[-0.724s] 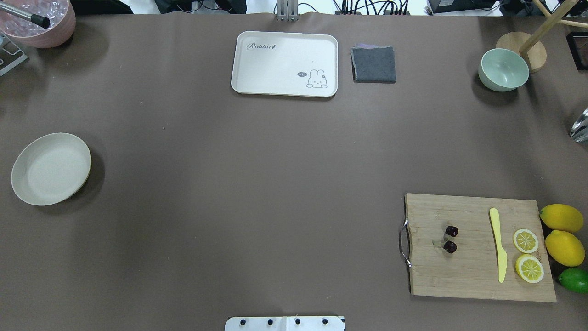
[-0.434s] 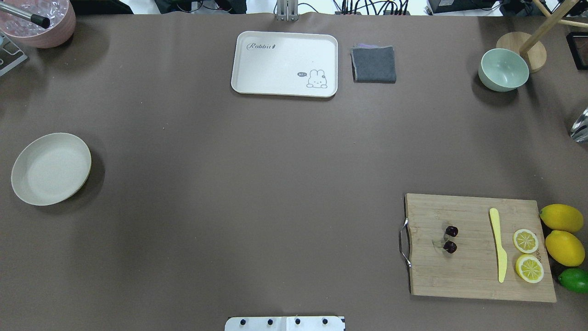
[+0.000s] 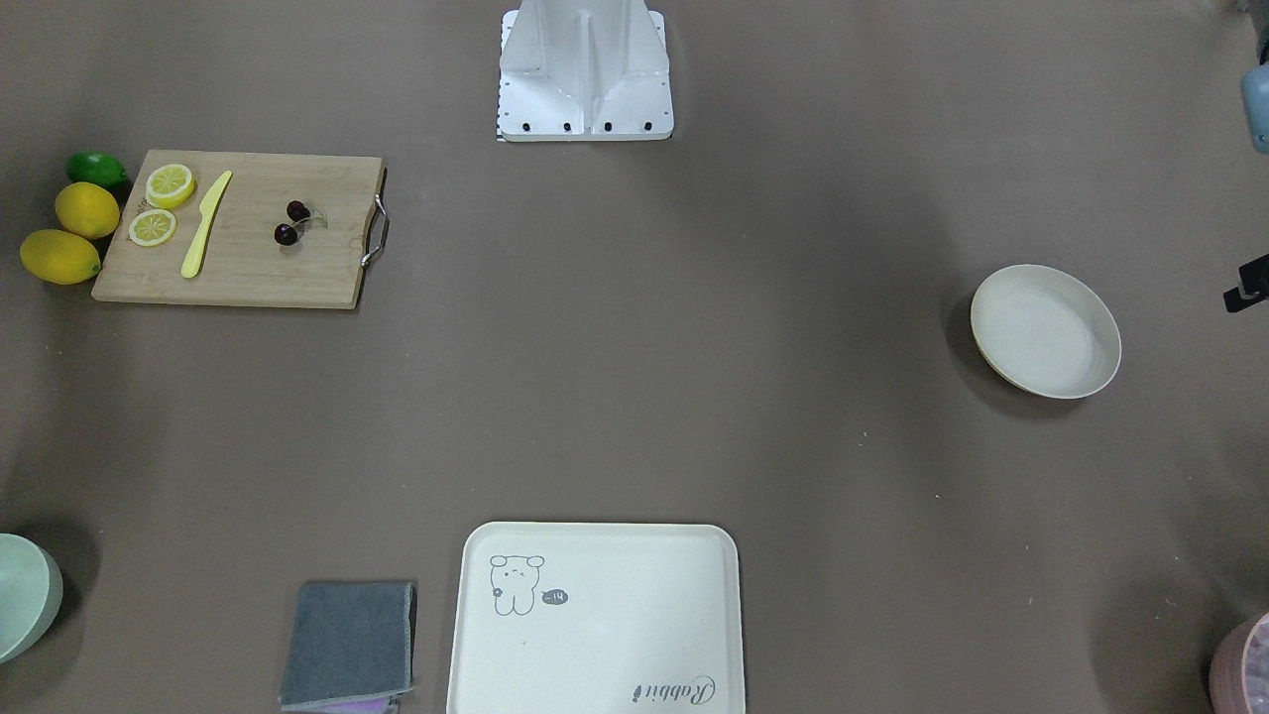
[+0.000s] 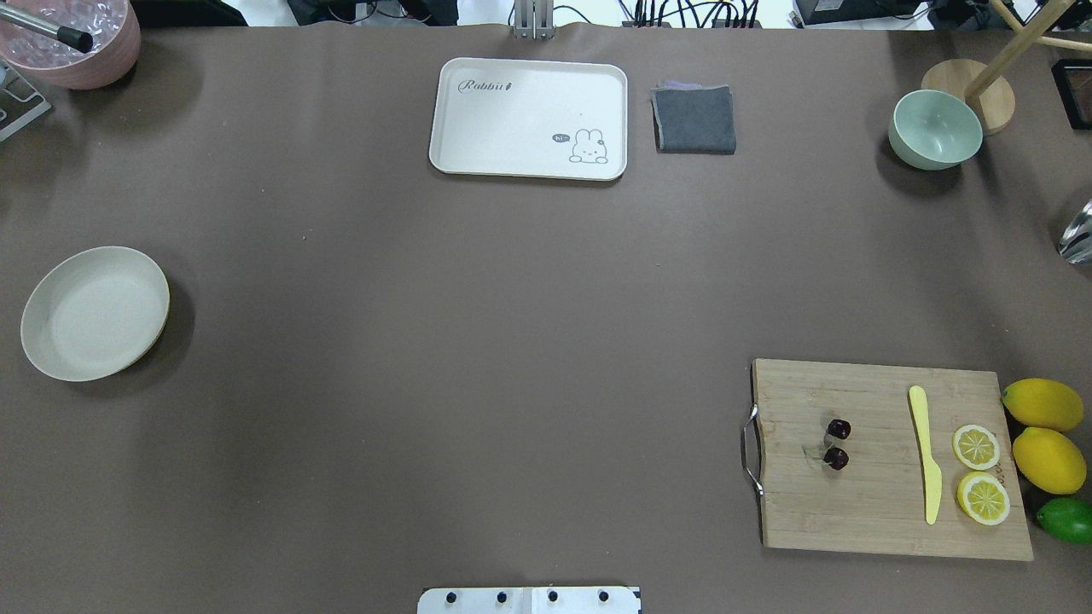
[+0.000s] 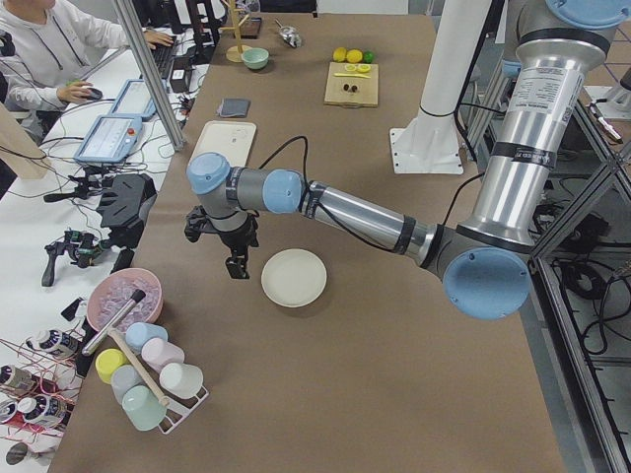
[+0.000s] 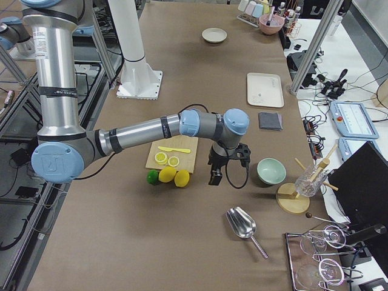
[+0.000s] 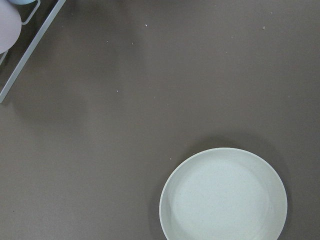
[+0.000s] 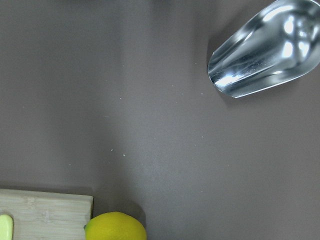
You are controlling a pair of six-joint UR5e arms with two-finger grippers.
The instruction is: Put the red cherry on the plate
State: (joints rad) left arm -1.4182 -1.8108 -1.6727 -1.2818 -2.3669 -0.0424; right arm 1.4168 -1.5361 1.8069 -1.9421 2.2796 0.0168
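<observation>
The red cherry (image 4: 836, 443), two dark fruits on pale stems, lies on the left part of the wooden cutting board (image 4: 887, 520); it also shows in the front view (image 3: 292, 222). The plate (image 4: 95, 313) sits bare at the table's left end, seen too from the front (image 3: 1046, 330) and in the left wrist view (image 7: 223, 195). My left gripper (image 5: 237, 264) hangs just beside the plate (image 5: 294, 277). My right gripper (image 6: 215, 176) hovers past the lemons, off the board's end. Whether either gripper is open or shut I cannot tell.
A yellow knife (image 4: 926, 452), two lemon slices (image 4: 977, 447), whole lemons (image 4: 1042, 404) and a lime (image 4: 1066, 518) sit on or by the board. Tray (image 4: 529, 118), grey cloth (image 4: 694, 119) and green bowl (image 4: 934, 130) line the far edge. A metal scoop (image 6: 242, 225) lies near the right gripper.
</observation>
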